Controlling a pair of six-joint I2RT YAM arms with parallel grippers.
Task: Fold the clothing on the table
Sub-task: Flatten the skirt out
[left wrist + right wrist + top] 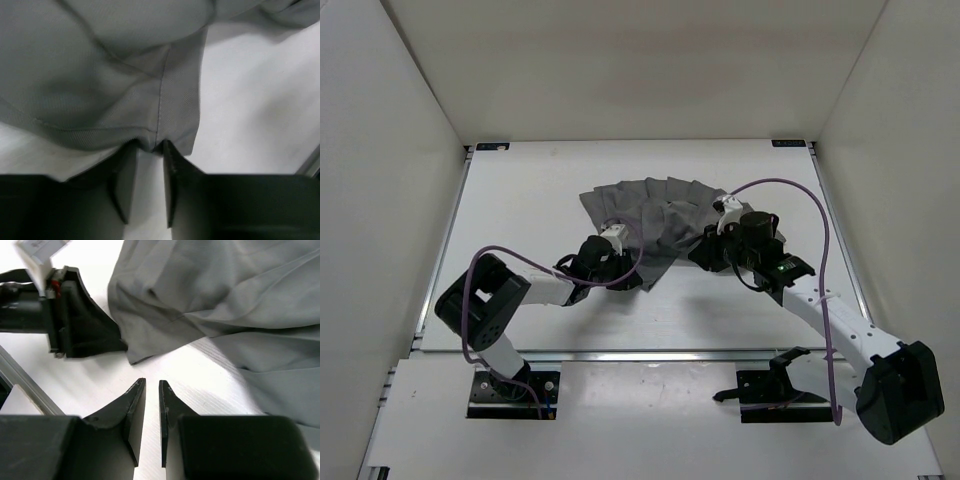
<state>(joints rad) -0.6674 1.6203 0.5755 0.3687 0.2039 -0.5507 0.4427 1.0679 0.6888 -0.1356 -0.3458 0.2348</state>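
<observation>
**pleatwatcher:** How far along is this fold? From the top view, the clothing [655, 215] is lying mid-table [520, 200], slightly to the far side. It's mostly fanned out, with one flap flopping toward the near edge.

**yam_fan:** Barely started, I'd say. That flap is bunching up more than folding, and most of the pleats are lying open. Both arms are crowding the near hem, the left gripper [625, 275] at the flap's tip and the right gripper [705, 255] just beside the cloth.

**pleatwatcher:** What's the left wrist cam showing?

**yam_fan:** The jaws are standing partway apart, with white table showing through the gap. The hem [150, 142] is sitting right at the fingertips [172, 170]. It doesn't look clamped to me, more like it's lining up on the edge.

**pleatwatcher:** And the right wrist?

**yam_fan:** The fingers [135, 405] are showing only a thin slit between them, with nothing in it. They're hovering over bare table, near the cloth's corner [132, 355] but not touching it. So I'm thinking no real crease is made yet, and the whole fold-over and flattening are left to do.
</observation>
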